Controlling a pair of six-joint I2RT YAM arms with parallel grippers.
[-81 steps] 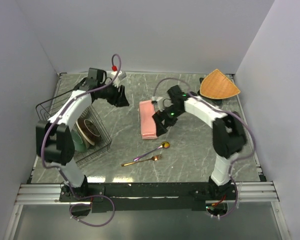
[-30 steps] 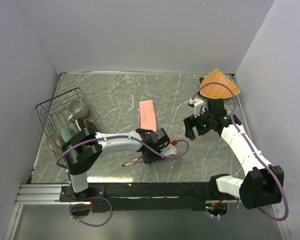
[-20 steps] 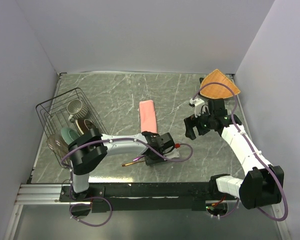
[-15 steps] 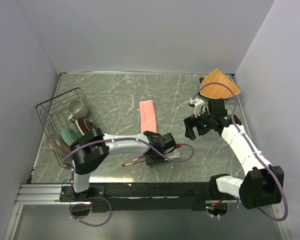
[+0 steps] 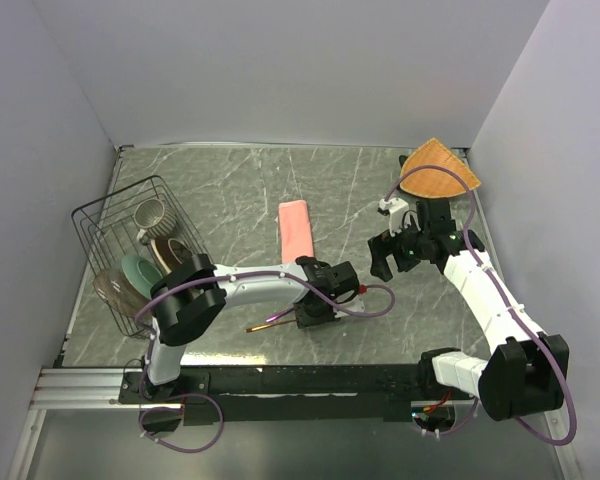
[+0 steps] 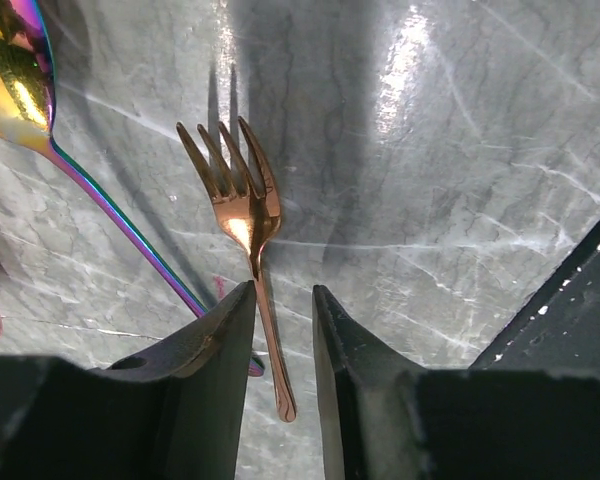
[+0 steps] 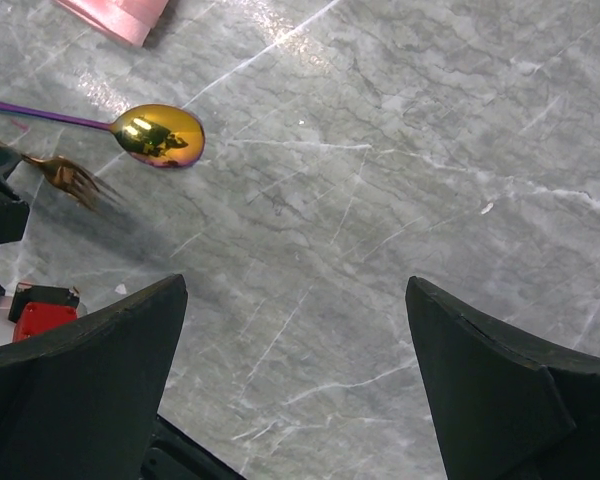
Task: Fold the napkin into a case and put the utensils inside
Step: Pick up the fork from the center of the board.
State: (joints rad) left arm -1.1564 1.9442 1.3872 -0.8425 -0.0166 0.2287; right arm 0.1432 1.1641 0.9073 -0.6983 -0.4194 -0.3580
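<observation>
The napkin (image 5: pixel 296 228) lies mid-table as a narrow salmon-pink folded case; its corner (image 7: pixel 115 15) shows in the right wrist view. In front of it lie the utensils: a gold fork (image 6: pixel 242 205) and a gold-bowled spoon (image 6: pixel 15 75) with a purple handle. My left gripper (image 6: pixel 283 300) is low over the table and open. Its fingers straddle the fork's handle, with a gap on the right side. From above, my left gripper (image 5: pixel 315 310) covers most of the utensils. My right gripper (image 5: pixel 383 258) hovers wide open to the right, nothing between its fingers (image 7: pixel 90 340).
A black wire rack (image 5: pixel 100 215) with a mug, bowls and plates stands at the left. An orange-tan woven mat (image 5: pixel 438 170) lies in the far right corner. Walls close the table on three sides.
The left arm swung from the far left down to the utensils, then crept slightly right over the last second. The right arm left the napkin for the right side and now holds still.
</observation>
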